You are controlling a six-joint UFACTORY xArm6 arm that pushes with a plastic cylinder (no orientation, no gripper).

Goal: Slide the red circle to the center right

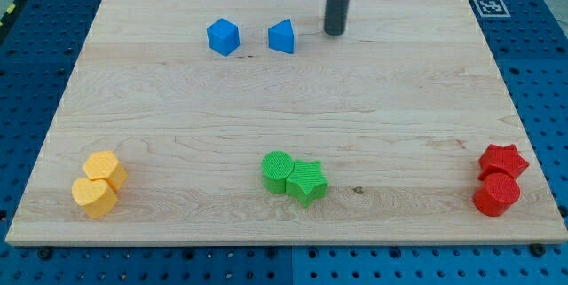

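The red circle [496, 195] is a short red cylinder at the view's bottom right, near the board's right edge. A red star [503, 160] touches it just above. My tip [335, 32] is at the view's top centre, far from the red circle, just right of a blue triangular block [281, 36].
A blue cube [223, 36] lies left of the blue triangular block. A green circle [278, 171] and a green star [308, 181] touch at the bottom centre. Two yellow blocks, a hexagon [106, 169] and a heart [93, 196], sit at the bottom left. The wooden board [293, 98] rests on a blue pegboard.
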